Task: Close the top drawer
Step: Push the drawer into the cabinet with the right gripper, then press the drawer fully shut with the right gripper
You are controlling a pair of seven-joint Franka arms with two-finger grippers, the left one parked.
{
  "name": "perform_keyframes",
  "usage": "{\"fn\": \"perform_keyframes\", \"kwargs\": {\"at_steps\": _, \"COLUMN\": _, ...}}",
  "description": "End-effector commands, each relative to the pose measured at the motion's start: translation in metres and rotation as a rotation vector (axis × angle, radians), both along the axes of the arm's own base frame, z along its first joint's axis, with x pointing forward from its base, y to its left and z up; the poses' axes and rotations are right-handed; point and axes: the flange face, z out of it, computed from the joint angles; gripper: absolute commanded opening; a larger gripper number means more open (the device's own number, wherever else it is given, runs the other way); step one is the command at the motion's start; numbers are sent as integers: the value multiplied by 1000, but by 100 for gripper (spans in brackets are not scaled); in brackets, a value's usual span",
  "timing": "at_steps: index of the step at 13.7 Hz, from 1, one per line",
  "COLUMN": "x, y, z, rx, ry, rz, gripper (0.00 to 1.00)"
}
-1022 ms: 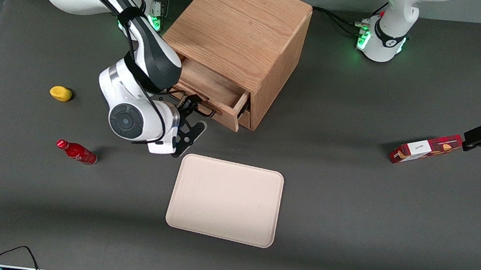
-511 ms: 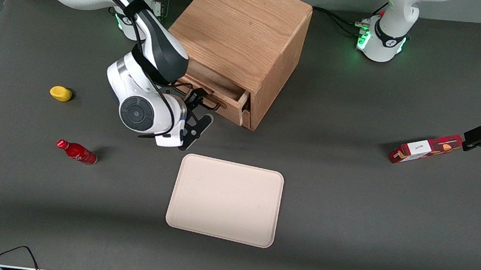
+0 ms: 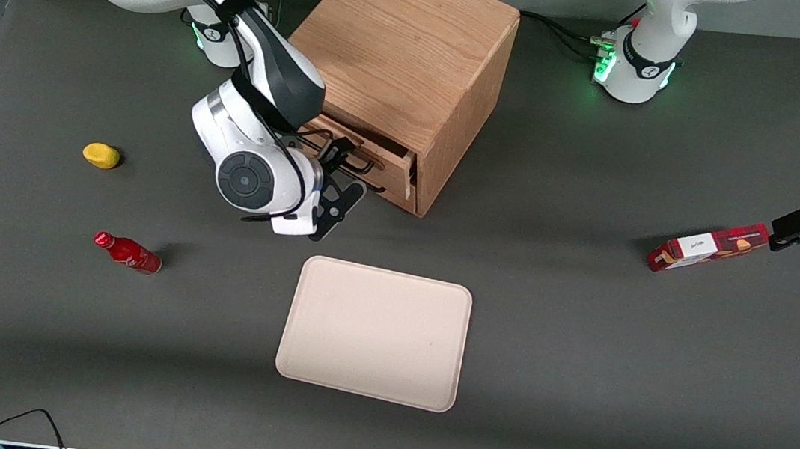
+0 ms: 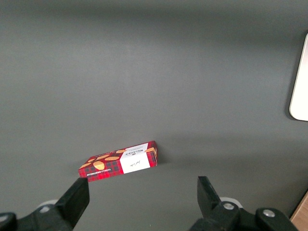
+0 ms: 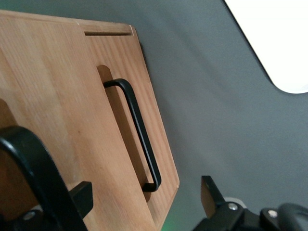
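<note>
Grey matting covers the table (image 3: 583, 336), and a boxy oak cabinet (image 3: 398, 43) stands on it, nearer the working arm's end than the parked arm's. Its top drawer (image 3: 386, 165) sticks out only a little from the cabinet face, showing a thin strip of its wooden tray. The gripper (image 3: 347, 173) sits right in front of that drawer, at its black handle (image 3: 369, 168). In the wrist view the two fingers (image 5: 81, 198) stand apart (one against the wood, the other out over the mat), so the gripper (image 5: 144, 197) is open and holds nothing; whether a finger actually presses the drawer front I cannot tell. That view also shows the lower drawer (image 5: 72, 96) with its own black handle (image 5: 139, 137), flush in the cabinet face.

A cream tray (image 3: 374, 333) lies flat, nearer the front camera than the cabinet and apart from it. Toward the working arm's end lie a yellow lump (image 3: 101, 155) and, nearer the camera, a red bottle (image 3: 128, 252) on its side, the two well apart. A red box (image 3: 708, 247) lies toward the parked arm's end; it also shows in the left wrist view (image 4: 119, 165), lying flat on the mat.
</note>
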Motion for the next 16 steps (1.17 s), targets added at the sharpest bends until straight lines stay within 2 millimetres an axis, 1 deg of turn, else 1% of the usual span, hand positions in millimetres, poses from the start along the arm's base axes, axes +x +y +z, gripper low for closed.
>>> {"fn": "perform_keyframes", "kwargs": {"at_steps": 1, "x": -16, "y": 11, "z": -9, "rx": -27, "ry": -8, "rz": -12, "gripper": 100}}
{"fn": "perform_keyframes", "kwargs": {"at_steps": 4, "x": -21, "y": 18, "z": -9, "rx": -33, "ry": -2, "rz": -24, "gripper": 100}}
{"fn": "perform_keyframes", "kwargs": {"at_steps": 7, "x": -22, "y": 19, "z": -8, "rx": -37, "ry": -2, "rz": -31, "gripper": 100}}
{"fn": "perform_keyframes", "kwargs": {"at_steps": 9, "x": -26, "y": 24, "z": -6, "rx": -36, "ry": 0, "rz": -31, "gripper": 100}}
{"fn": "perform_keyframes", "kwargs": {"at_steps": 16, "x": -29, "y": 27, "z": -9, "rx": -43, "ry": 10, "rz": -34, "gripper": 100}}
